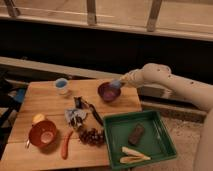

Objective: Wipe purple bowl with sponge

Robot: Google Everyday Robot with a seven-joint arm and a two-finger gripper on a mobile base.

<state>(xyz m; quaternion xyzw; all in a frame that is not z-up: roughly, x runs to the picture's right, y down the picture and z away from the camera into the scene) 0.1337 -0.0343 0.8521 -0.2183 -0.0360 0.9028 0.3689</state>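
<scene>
In the camera view there is a wooden bench [50,102] with many things on it. The purple bowl [106,93] sits near the back right corner of the bench. It is round and dark, and it shines a little inside.

A big white arm [175,86] reaches in from the right side. At its end is the gripper [118,83]. The gripper is right over the far right rim of the purple bowl. Its jaws are closed on the sponge [115,84]. The sponge is a small blue-grey lump, and it sits at the rim of the purple bowl. I cannot tell if it touches the inside of the bowl.

A small blue and white cup [61,86] stands near the back edge, left of the purple bowl and well apart from it. An orange bowl [42,134] sits near the front left corner. A little yellow thing [38,118] lies just behind it.

In the middle of the bench lies a crumpled shiny packet [75,116]. Near the front edge there is a bunch of dark red grapes [91,136]. A long orange-red stick [64,150] lies just left of the grapes.

A green tray [112,131] fills the front right corner. Inside it lie a dark brown block [135,133] and, nearer the front, some pale yellow pieces [131,155].
</scene>
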